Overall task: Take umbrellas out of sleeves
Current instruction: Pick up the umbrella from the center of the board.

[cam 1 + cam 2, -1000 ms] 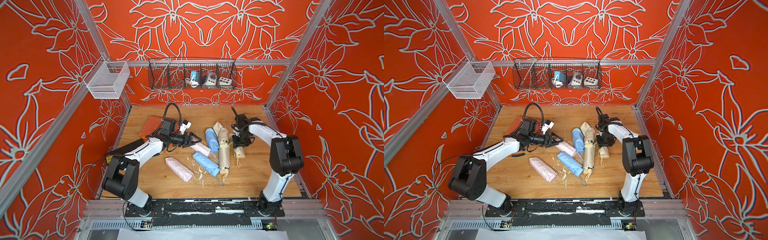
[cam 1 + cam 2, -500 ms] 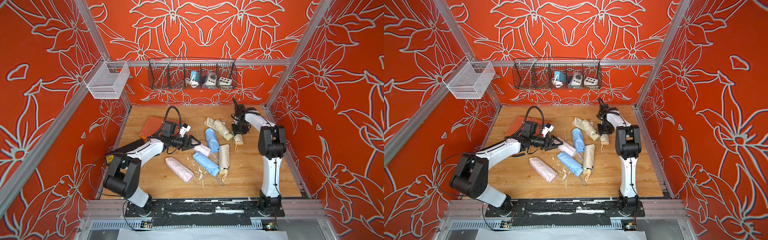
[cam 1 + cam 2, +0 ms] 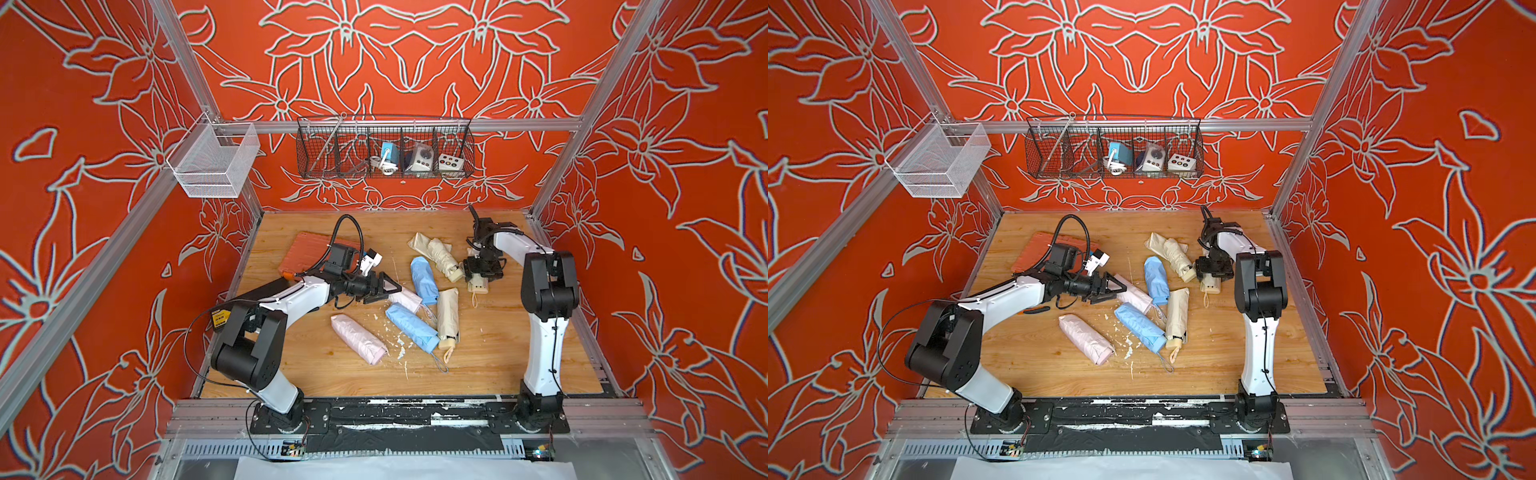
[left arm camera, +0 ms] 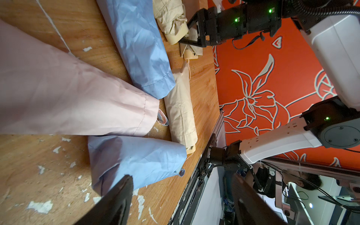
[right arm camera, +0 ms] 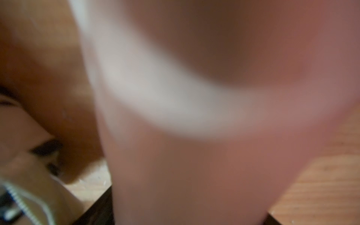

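Nearest: pink sleeved umbrella [image 3: 358, 338], blue sleeved umbrella [image 3: 411, 328] beside it, both untouched. Midway: left gripper [image 3: 392, 289] spread wide, empty, just beside a second pink sleeve [image 3: 405, 298]. Farther: right gripper [image 3: 482, 272], jaws parted over a cream handle [image 3: 478, 286], gripping nothing evident. Judged step: lining up. Next: pinch that cream umbrella near its handle.
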### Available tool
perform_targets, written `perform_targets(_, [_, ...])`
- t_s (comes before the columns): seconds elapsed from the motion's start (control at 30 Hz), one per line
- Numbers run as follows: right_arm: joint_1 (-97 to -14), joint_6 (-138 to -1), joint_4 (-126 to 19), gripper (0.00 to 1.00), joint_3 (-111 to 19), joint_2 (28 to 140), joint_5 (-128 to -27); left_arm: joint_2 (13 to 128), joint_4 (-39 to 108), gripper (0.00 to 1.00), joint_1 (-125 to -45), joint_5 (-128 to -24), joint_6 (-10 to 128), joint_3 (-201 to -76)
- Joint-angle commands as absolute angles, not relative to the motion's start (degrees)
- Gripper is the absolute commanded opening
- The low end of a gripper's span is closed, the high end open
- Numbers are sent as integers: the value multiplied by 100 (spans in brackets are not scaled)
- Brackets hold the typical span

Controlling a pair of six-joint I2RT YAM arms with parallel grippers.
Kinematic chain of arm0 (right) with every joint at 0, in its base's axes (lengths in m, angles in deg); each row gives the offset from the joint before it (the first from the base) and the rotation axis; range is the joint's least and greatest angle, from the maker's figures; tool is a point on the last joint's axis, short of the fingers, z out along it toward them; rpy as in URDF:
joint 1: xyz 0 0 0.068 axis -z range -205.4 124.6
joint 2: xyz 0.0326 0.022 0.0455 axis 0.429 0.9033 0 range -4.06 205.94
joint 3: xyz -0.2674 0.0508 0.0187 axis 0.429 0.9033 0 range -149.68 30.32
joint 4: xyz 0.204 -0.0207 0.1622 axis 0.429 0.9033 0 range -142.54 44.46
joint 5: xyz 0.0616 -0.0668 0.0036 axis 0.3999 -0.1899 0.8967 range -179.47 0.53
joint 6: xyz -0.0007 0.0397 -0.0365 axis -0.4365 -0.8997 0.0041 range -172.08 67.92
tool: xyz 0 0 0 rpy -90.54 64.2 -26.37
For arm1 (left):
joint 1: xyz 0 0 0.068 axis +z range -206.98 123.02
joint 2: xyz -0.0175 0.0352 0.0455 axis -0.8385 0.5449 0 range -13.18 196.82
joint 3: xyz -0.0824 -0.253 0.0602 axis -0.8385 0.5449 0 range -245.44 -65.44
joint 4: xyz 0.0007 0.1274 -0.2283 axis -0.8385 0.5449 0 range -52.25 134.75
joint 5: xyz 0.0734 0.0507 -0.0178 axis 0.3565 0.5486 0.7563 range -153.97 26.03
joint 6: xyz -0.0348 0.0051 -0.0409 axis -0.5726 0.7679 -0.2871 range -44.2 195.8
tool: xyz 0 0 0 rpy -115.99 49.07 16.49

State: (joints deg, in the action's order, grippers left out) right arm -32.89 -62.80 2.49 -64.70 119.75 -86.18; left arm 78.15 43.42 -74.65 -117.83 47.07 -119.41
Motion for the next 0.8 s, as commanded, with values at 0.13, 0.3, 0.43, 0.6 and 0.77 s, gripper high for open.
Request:
perform_targets(0.13, [-3253, -6389, 45, 66, -5951, 11844, -8642, 7793, 4289, 78, -7447, -11854, 4747, -11854])
perform_targets(0.3, [-3182, -6259, -48, 40, -5862, 11650, -8790, 7734, 4313, 78, -7447, -11837, 4762, -11800])
perform_targets(0.43, [-3078, -6280, 191, 40, -5737, 11333, -8889, 7710, 4337, 78, -7438, -11827, 4790, -11848])
perform_targets(0.6, [-2955, -6597, 458, 40, -5433, 10603, -9169, 7689, 4329, 78, -7401, -11816, 4795, -11887])
perform_targets(0.77, [-2910, -6455, 605, 40, -5617, 10098, -8776, 7691, 4303, 78, -7377, -11853, 4784, -11953])
